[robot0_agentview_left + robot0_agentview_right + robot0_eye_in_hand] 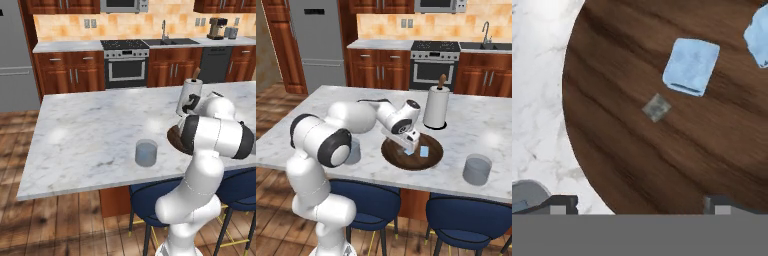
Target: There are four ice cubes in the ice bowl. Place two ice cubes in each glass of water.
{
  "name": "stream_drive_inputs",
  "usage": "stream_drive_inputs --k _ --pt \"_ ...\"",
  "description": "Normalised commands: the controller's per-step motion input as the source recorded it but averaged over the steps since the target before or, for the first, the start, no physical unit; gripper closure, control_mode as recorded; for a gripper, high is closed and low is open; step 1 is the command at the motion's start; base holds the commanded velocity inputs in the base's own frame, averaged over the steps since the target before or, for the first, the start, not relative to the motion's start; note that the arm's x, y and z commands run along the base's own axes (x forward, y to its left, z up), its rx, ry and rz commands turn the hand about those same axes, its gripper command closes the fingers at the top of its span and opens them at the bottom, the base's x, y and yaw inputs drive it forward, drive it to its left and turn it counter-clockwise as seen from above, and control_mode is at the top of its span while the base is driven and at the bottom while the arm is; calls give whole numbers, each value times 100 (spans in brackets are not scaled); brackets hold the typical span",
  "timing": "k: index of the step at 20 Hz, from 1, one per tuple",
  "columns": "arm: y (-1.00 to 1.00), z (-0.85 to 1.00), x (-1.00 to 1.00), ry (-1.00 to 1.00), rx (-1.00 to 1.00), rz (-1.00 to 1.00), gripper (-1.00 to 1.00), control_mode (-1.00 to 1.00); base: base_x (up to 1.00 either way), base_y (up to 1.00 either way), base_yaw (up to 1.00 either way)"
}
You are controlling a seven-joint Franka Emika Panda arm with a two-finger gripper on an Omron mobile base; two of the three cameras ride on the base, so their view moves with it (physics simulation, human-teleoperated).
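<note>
While open, fingers (pixel 564 202) above ice bowl (pixel 637 150)

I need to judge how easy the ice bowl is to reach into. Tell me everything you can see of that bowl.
The ice bowl is a wide, shallow, round dish of dark brown wood with streaky grain. It sits flat on the white marble island near its front edge, just in front of the paper-towel roll. Pale-blue ice cubes lie on its floor, one near the middle, another at the hand view's edge. The gripper hovers over it, jaws wide apart, holding nothing.
</note>
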Motion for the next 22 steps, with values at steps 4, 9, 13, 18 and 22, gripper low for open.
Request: stream_drive_inputs --k 4,9,13,18,22 --pt "-11 -34 39 7 8 -22 -100 -100 0 0 0" --pt "-24 -20 37 2 8 -14 -100 -100 0 0 0" --pt "-3 -28 11 5 3 -8 -100 -100 0 0 0" --pt "0 -30 26 6 1 -6 -100 -100 0 0 0" --pt "0 -23 36 6 2 -4 -100 -100 0 0 0"
